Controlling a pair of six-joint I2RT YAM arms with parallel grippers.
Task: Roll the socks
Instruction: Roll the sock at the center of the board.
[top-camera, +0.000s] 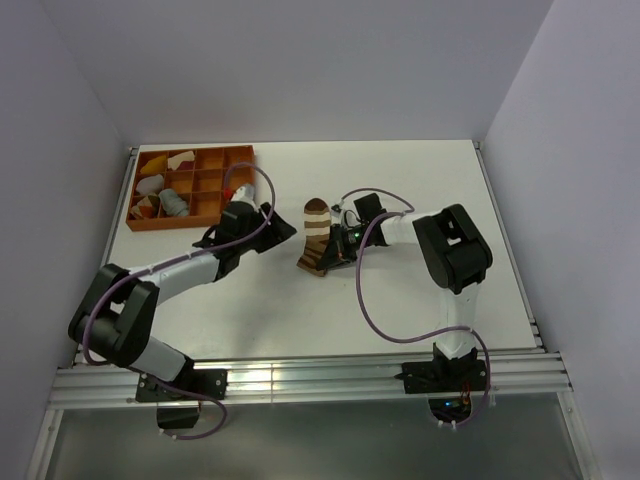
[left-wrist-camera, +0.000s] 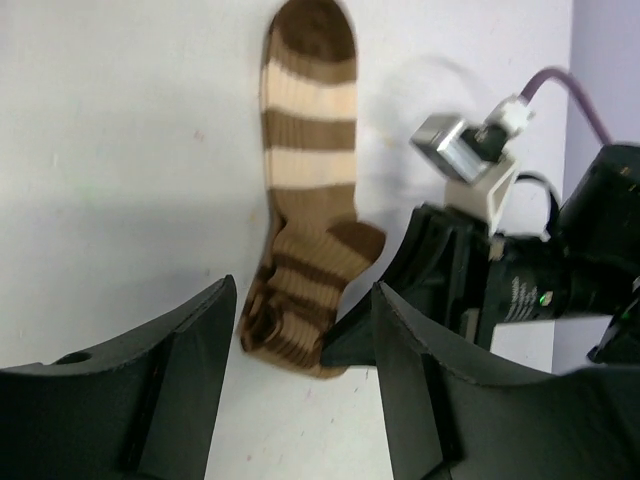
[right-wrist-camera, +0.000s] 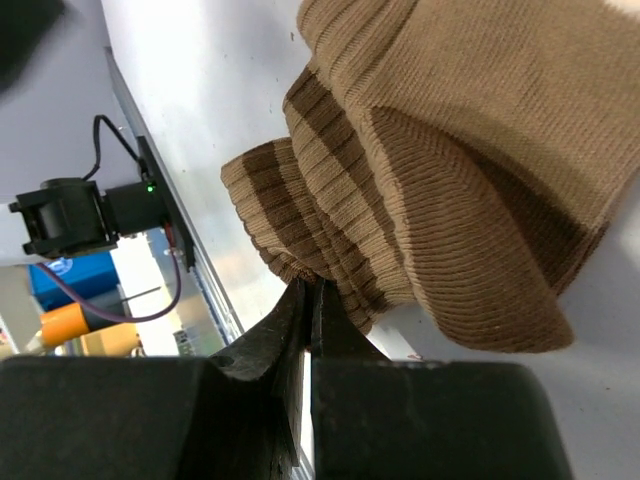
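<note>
The brown striped sock (top-camera: 317, 225) stretches away from your right tool (right-wrist-camera: 310, 300), which is clenched on its folded ribbed cuff, toe toward the far side of the white counter (top-camera: 420, 180). Your left tool (left-wrist-camera: 302, 300) hangs released just beside that cuff, jaws apart. A grey sock (top-camera: 173, 203) sits in the orange tray (top-camera: 170, 226), beyond your left tool.

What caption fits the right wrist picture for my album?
Right gripper pinching the cuff of a brown striped sock on the white table.
</note>
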